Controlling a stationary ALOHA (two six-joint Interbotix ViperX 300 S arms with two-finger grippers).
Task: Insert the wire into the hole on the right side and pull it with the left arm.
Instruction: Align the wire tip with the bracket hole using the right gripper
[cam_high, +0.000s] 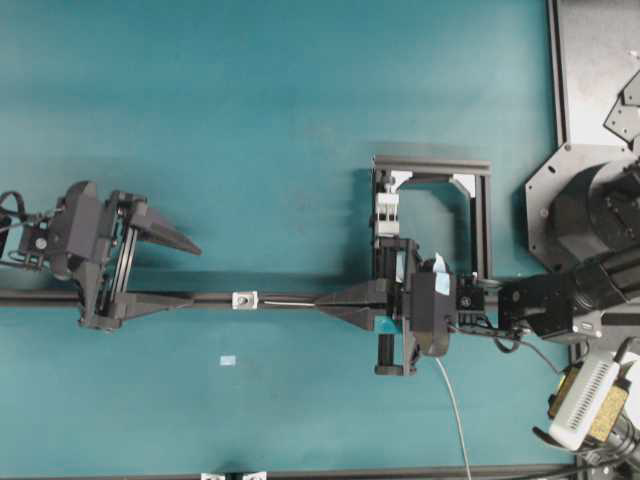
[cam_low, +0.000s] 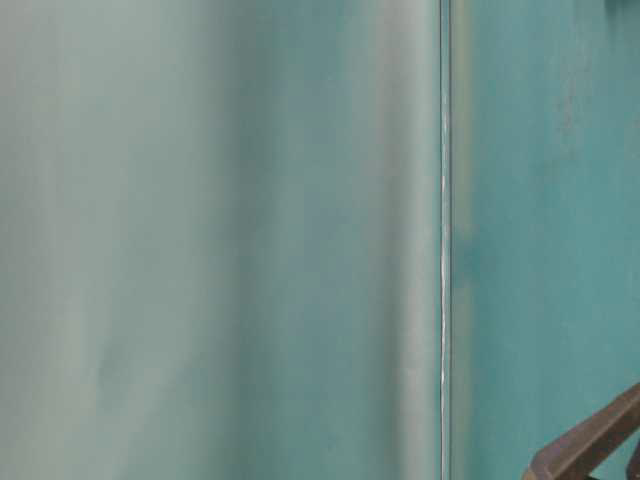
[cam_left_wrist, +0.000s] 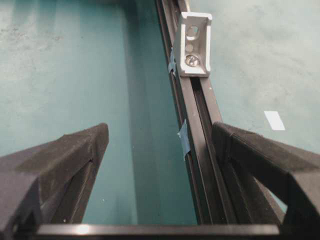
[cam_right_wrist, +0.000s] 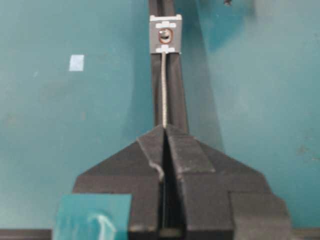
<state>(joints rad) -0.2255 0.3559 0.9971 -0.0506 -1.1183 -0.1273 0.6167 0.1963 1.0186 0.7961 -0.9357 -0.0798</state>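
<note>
right gripper (cam_right_wrist: 165, 131) clamps wire (cam_right_wrist: 164, 90) — tip just short of hole (cam_right_wrist: 164, 36) | left gripper (cam_left_wrist: 160, 145) agape

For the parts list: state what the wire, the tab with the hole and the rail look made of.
Wire: seemingly bare metal, pale grey, with a faintly twisted, dull sheen.
Tab around the hole: probably cast or pressed metal, matte silver-white.
Rail: apparently black-finished metal extrusion, with straight lengthwise grooves and a satin surface.

No text, label or number can be read anywhere
</note>
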